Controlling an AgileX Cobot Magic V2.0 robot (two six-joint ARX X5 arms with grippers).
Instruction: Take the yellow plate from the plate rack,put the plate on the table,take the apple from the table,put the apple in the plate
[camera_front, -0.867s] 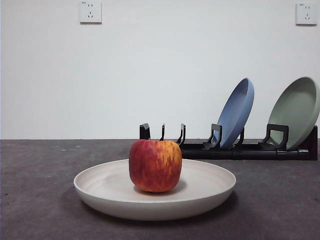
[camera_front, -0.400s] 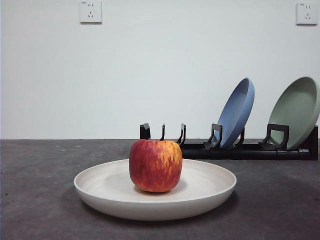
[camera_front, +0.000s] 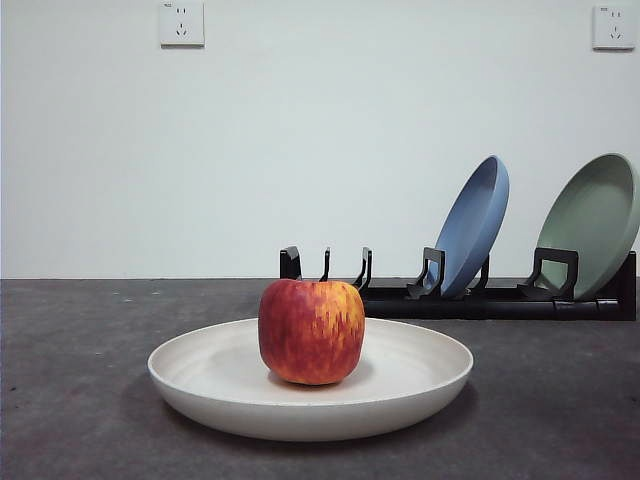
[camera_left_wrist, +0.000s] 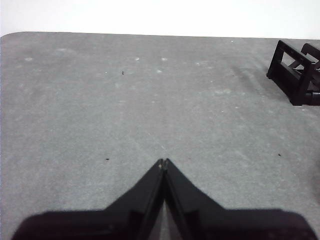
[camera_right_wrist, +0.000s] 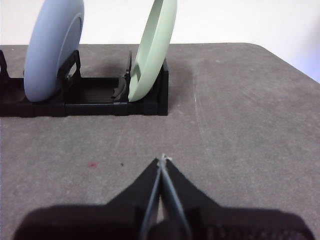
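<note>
The yellow plate (camera_front: 310, 385) is a wide, shallow, round dish of matte cream colour with a raised rim, and it lies flat on the table (camera_front: 70, 400), a dark grey, faintly mottled surface. The apple (camera_front: 311, 331) stands upright near the middle of the plate; it is round, smooth-skinned and red with yellow-orange streaks, and far narrower than the plate. Behind them, toward the white wall, runs the plate rack (camera_front: 460, 295), a long low black bar with pairs of upright slotted holders. The holders nearest the apple stand bare. Further along, a blue plate (camera_front: 472, 225) leans tilted in one slot and a pale green plate (camera_front: 590, 225) leans in the next, both matte and round. Two white wall sockets (camera_front: 181, 23) sit high on the wall.

The left gripper (camera_left_wrist: 163, 162) has its two black wedge-shaped jaws pressed together with nothing between them; it hangs over bare table, with only one end of the rack near it. The right gripper (camera_right_wrist: 162, 159) likewise has its jaws closed on nothing, above bare table in front of the rack's end where the green plate stands. Neither wrist view shows the apple or the cream plate, so both grippers are apart from them.
</note>
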